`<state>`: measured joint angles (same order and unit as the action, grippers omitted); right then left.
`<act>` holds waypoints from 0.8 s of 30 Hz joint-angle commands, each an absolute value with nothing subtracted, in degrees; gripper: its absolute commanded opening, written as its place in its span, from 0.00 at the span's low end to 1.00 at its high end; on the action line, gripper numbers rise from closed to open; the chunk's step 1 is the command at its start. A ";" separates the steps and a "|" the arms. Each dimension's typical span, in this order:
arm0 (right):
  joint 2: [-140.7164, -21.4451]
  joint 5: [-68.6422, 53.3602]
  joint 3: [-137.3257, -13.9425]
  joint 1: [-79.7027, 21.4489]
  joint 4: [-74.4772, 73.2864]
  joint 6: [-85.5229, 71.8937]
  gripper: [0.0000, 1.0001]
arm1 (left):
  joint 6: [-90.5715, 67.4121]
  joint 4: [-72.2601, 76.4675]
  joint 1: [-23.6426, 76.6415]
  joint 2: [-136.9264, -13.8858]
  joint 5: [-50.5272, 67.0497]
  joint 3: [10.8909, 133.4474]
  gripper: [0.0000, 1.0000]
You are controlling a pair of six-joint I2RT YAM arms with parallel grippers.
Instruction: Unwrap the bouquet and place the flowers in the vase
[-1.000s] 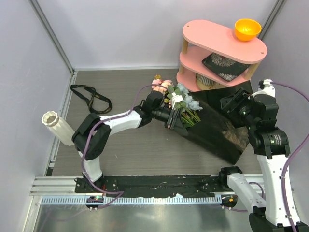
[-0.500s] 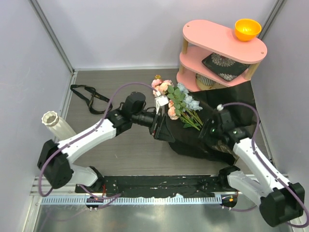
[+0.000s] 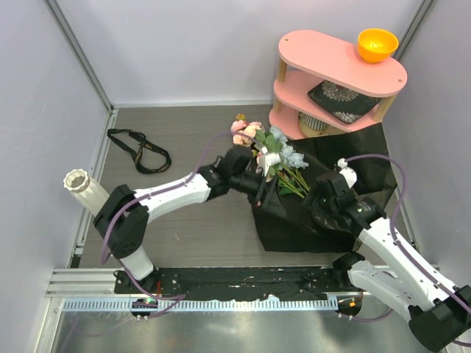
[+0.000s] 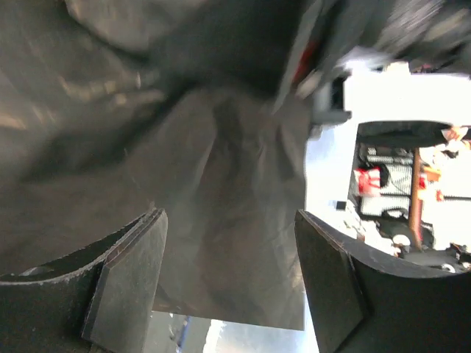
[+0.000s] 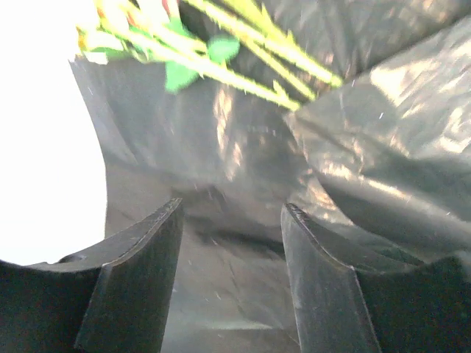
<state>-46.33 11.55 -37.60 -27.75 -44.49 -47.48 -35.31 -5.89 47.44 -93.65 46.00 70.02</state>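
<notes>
**Left gripper (image 4: 229, 220) and right gripper (image 5: 232, 209): clearing the wrapper**

Both grippers stand spread. Black paper (image 3: 309, 220) lies in each gap, and nothing looks pinched. The flowers (image 3: 278, 158) lie at centre frame on the paper, stems pointing toward the right gripper. Close on paper only, keep the stems outside the jaws, and draw the sheet away low and flat. The vase (image 3: 82, 187), tilted at mid-left by the wall, holds no flowers. The orange bowl (image 3: 377, 44), upper right, looks empty.
</notes>
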 commanded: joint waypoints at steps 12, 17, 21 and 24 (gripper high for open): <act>-63.52 18.90 -43.43 -25.05 -36.74 -55.80 0.41 | -46.76 13.62 57.57 -91.67 40.17 46.68 0.71; -63.90 20.83 -39.21 -25.05 -36.13 -60.20 0.32 | -45.79 13.71 57.74 -92.28 38.76 45.44 0.71; -63.19 19.96 -34.82 -25.14 -32.27 -61.79 0.22 | -45.62 14.76 57.74 -93.51 38.76 45.18 0.71; -66.61 19.42 -34.80 -25.22 -29.36 -59.86 0.16 | -45.79 15.38 57.66 -94.48 38.76 45.09 0.71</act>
